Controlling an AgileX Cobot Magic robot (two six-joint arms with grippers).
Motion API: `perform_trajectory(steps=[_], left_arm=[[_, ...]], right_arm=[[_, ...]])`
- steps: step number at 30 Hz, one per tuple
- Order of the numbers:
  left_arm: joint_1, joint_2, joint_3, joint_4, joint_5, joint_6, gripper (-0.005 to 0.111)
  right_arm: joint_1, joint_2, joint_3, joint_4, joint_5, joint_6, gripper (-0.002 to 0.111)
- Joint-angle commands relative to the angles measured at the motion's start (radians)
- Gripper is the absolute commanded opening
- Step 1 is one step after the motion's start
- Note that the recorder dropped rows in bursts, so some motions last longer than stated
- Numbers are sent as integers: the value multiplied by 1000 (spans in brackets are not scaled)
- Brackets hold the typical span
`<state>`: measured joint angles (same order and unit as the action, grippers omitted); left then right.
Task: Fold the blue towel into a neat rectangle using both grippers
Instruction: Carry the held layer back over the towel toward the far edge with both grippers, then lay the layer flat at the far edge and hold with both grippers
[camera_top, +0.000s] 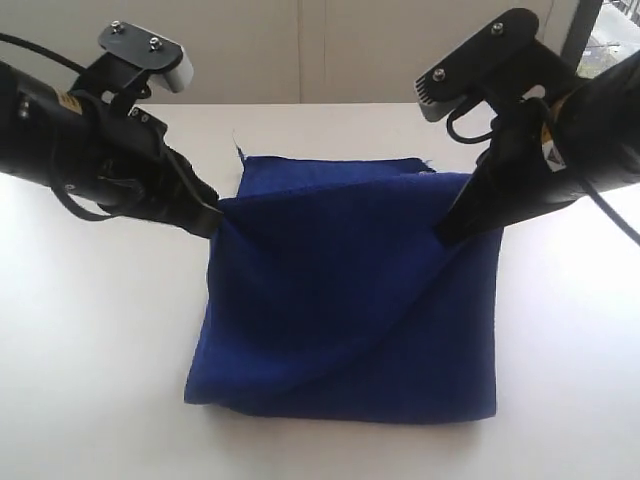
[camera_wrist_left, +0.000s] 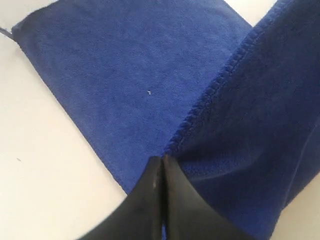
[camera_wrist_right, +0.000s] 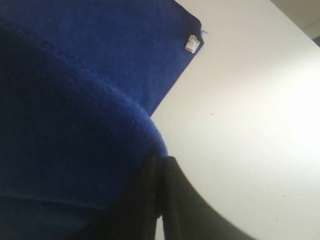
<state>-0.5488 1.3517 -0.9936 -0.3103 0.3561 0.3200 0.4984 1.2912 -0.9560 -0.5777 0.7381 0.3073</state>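
The blue towel (camera_top: 345, 300) lies on the white table, its near half lifted and drawn back over the flat far half. My left gripper (camera_top: 212, 215) is shut on the towel's lifted left corner, and in the left wrist view the jaws (camera_wrist_left: 162, 159) pinch the stitched hem (camera_wrist_left: 215, 87). My right gripper (camera_top: 447, 232) is shut on the lifted right corner; the right wrist view shows blue cloth (camera_wrist_right: 75, 125) bunched against the closed jaws (camera_wrist_right: 160, 159). A small white tag (camera_wrist_right: 191, 44) sits on the flat layer's far corner. A loose thread (camera_top: 238, 150) sticks up at the far left corner.
The white table (camera_top: 100, 380) spreads out on all sides of the towel. A pale wall runs behind the table's far edge (camera_top: 320, 103). Both black arms (camera_top: 70, 140) hang over the towel's left and right sides.
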Motion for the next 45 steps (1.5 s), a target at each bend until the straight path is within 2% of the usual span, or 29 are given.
perform_trajectory(steps=[1, 3, 6, 13, 24, 33, 45], left_arm=[[62, 5, -46, 5, -25, 3, 0], [88, 5, -68, 5, -28, 3, 0], [89, 18, -91, 5, -52, 3, 0], [89, 129, -117, -2, -132, -1, 0], [99, 260, -235, -2, -141, -9, 0], [128, 359, -314, -2, -137, -8, 0], [130, 487, -398, -2, -152, -10, 0]], right_arm=[[-1, 35, 1, -103, -39, 98, 0], [-1, 42, 0, -169, -54, 155, 0], [-18, 55, 0, -192, -96, 190, 0], [-127, 148, -3, -209, -277, 235, 0], [-200, 273, -135, -209, -307, 237, 0], [-207, 400, -227, -209, -324, 235, 0], [-250, 517, -290, -207, -344, 243, 0]])
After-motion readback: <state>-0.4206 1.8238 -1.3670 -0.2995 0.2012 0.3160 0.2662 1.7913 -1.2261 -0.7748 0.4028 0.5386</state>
